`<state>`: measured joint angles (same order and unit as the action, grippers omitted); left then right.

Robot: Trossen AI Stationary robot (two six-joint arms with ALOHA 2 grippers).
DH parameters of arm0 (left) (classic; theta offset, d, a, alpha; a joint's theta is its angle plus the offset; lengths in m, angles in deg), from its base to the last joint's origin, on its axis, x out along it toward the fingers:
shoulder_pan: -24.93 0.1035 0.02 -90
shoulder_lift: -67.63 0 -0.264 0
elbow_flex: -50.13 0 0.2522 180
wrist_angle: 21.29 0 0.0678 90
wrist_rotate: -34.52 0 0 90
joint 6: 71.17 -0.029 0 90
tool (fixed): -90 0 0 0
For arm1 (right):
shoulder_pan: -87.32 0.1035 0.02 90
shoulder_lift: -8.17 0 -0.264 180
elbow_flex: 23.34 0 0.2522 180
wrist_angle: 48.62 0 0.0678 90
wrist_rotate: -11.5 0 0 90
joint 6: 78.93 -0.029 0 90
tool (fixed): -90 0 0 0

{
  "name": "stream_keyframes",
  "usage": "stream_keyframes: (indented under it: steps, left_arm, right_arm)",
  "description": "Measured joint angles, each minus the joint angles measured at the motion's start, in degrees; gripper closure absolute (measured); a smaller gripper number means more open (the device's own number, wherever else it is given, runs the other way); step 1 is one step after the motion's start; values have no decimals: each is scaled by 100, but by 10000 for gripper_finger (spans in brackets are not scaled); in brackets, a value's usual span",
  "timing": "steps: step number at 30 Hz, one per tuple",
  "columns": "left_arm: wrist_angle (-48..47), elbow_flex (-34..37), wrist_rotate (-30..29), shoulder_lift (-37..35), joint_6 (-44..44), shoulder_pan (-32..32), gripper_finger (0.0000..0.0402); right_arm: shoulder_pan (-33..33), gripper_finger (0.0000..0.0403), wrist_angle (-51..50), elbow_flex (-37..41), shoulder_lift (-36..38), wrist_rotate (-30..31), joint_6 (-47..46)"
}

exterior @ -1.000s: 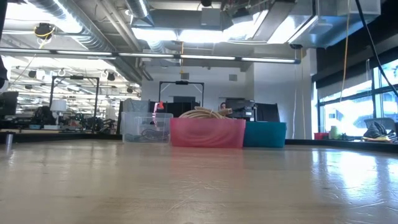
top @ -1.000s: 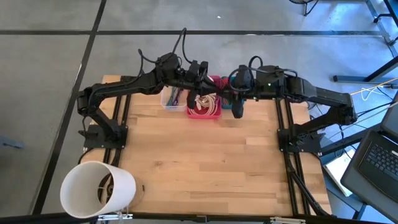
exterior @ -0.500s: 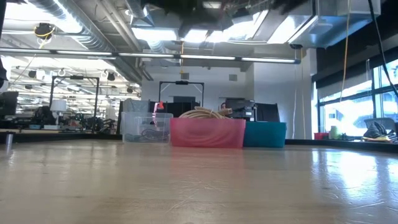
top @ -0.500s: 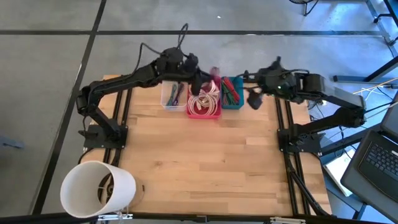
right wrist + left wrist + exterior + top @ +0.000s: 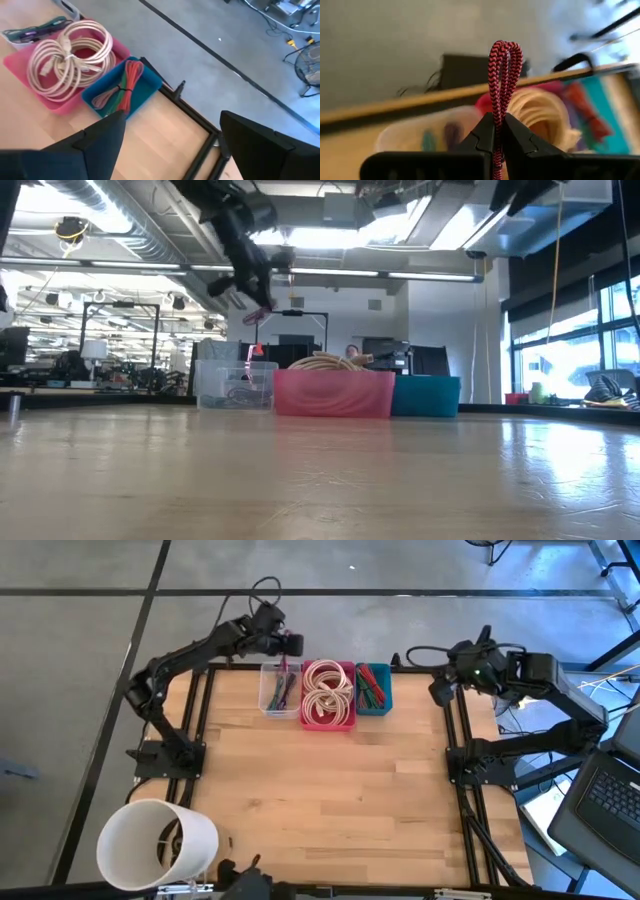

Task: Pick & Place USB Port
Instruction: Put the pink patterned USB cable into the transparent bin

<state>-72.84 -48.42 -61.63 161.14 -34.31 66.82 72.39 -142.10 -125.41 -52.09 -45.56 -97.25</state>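
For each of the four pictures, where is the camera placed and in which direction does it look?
High view: overhead, straight down on the wooden table; both arms show.
Low view: table height, level across; the left arm hangs above.
Left wrist view: behind the left tool, shut on a red-black braided cable.
Right wrist view: behind the open right tool.
Shared: the pink bin of cream coiled cable shows in all.

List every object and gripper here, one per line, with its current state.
Left gripper: shut on red-and-black braided cable, raised above the bins.
Red-and-black braided cable: pinched, looped.
Right gripper: open, empty.
Clear plastic bin: holds cables.
Pink bin: holds coiled beige cables.
Teal bin: holds bundled cables.
White bucket: tipped sideways.
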Motion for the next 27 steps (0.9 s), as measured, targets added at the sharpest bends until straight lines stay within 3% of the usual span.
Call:
stream_keyframes:
  steps: [12,27]
  left_arm:
    - [-1053,2,147,1057,442,-255,391]
    - [-1081,-2,417,2266,150,-215,391]
  right_arm:
    - [-430,75,-282,0,97,-220,507]
    - [-444,75,-698,0,414,-256,64]
